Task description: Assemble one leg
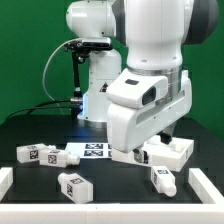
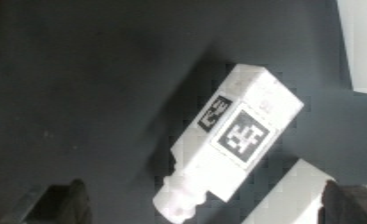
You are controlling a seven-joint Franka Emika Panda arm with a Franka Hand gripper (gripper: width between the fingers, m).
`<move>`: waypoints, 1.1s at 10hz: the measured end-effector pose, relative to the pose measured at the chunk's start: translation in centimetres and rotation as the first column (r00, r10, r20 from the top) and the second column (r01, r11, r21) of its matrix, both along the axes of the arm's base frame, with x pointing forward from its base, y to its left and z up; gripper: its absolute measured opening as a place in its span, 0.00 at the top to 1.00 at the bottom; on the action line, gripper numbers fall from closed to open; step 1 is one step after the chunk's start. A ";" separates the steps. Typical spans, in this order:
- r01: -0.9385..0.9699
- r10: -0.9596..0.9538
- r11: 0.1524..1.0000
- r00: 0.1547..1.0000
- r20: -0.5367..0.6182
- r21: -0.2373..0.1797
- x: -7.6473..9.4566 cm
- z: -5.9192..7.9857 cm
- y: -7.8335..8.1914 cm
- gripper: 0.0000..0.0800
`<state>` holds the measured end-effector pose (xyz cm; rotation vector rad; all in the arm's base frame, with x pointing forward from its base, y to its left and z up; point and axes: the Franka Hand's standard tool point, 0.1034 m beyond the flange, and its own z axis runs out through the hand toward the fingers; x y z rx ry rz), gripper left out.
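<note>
In the wrist view a white leg [image 2: 244,128] with black-and-white tags lies slanted on the black table. Its narrow end [image 2: 183,200] reaches into the space between my two dark fingertips [image 2: 63,203], which stand far apart and touch nothing. My gripper [image 2: 206,205] is open and empty. In the exterior view the gripper [image 1: 143,152] is low over the table at the exterior view's right, mostly hidden by the arm's white hand. Other legs lie at the left [image 1: 39,153] and front middle.
The marker board [image 1: 95,152] lies flat behind the middle of the table. A larger white part [image 1: 178,150] sits just right of the gripper and also shows in the wrist view [image 2: 318,185]. White rims stand at the front left [image 1: 5,181] and front right [image 1: 207,184].
</note>
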<state>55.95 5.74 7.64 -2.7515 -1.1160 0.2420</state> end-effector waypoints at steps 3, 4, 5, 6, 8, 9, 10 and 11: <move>0.000 0.000 1.000 1.000 0.000 0.000 0.0 0.0 0.0 0.19; 0.000 0.000 1.000 1.000 0.000 0.000 0.0 0.0 0.0 0.19; 0.000 0.000 1.000 1.000 -0.001 0.000 0.0 0.0 0.0 0.19; 0.000 0.000 1.000 1.000 -0.001 0.000 -0.1 -0.1 0.0 0.19; 0.000 0.000 1.000 1.000 -0.001 0.000 -0.1 -0.1 0.0 0.19; 0.043 -0.043 0.999 0.999 0.010 -0.010 0.0 -0.1 0.0 0.19; 0.117 -0.117 0.993 0.993 0.034 -0.025 -0.1 -0.3 0.3 0.19; 0.219 -0.216 0.975 0.974 0.064 -0.039 -0.3 -0.7 1.2 0.19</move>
